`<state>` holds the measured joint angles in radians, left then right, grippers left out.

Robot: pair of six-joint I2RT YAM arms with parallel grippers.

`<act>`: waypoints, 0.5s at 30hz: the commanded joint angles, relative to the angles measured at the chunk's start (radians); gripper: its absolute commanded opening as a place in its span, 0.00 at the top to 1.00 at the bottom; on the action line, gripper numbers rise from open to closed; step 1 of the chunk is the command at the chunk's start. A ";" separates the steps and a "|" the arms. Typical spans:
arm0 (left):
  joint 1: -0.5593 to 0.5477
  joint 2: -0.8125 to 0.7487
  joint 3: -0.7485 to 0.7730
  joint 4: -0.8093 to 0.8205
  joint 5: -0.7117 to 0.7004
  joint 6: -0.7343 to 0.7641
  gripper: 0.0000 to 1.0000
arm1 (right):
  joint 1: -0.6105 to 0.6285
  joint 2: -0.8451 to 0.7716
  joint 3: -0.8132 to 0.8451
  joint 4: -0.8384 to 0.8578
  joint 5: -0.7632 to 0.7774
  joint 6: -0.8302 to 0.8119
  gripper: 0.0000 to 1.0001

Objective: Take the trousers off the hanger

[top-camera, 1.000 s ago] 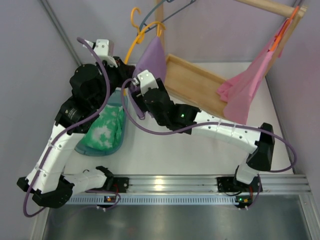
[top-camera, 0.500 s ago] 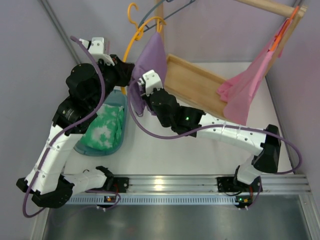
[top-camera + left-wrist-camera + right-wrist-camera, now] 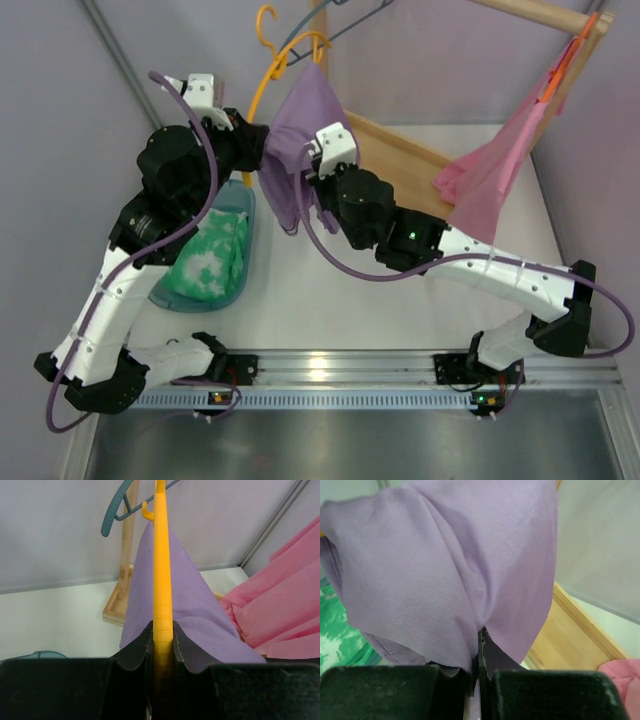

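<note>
The lilac trousers (image 3: 300,125) hang over the yellow hanger (image 3: 272,70) at the back centre, pulled out toward the right. My left gripper (image 3: 162,635) is shut on the hanger's (image 3: 161,555) arm, which runs straight up between its black fingers, with the trousers (image 3: 195,605) draped beside it. My right gripper (image 3: 481,635) is shut on a fold of the trousers (image 3: 445,565), which fill most of the right wrist view. In the top view the right gripper (image 3: 303,180) sits at the cloth's lower right side and the left gripper (image 3: 258,148) at its left edge.
A teal basin (image 3: 238,215) with green-and-white patterned cloth (image 3: 205,265) sits under the left arm. A wooden rack base (image 3: 400,165) lies behind the right arm. A pink garment (image 3: 490,170) hangs on an orange-red hanger (image 3: 560,65) at right. A grey-blue hanger (image 3: 340,25) hangs behind.
My right gripper has closed on the trousers and drawn them rightward and up, with the cloth still on the hanger. The left gripper stays shut on the hanger.
</note>
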<state>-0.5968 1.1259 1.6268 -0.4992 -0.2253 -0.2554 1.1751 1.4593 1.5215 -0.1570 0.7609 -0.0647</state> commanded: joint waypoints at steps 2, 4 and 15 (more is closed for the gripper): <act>-0.003 -0.003 0.007 0.154 -0.046 0.036 1.00 | -0.006 -0.053 0.086 0.030 0.034 -0.021 1.00; -0.001 0.003 0.001 0.145 -0.057 0.042 1.00 | -0.006 -0.062 0.104 0.034 0.032 -0.033 1.00; -0.001 0.014 -0.080 0.146 -0.085 -0.005 1.00 | -0.006 -0.053 0.221 0.088 0.090 -0.171 1.00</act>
<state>-0.6056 1.1526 1.5570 -0.4816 -0.2375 -0.2527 1.1751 1.4502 1.6474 -0.1665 0.7956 -0.1696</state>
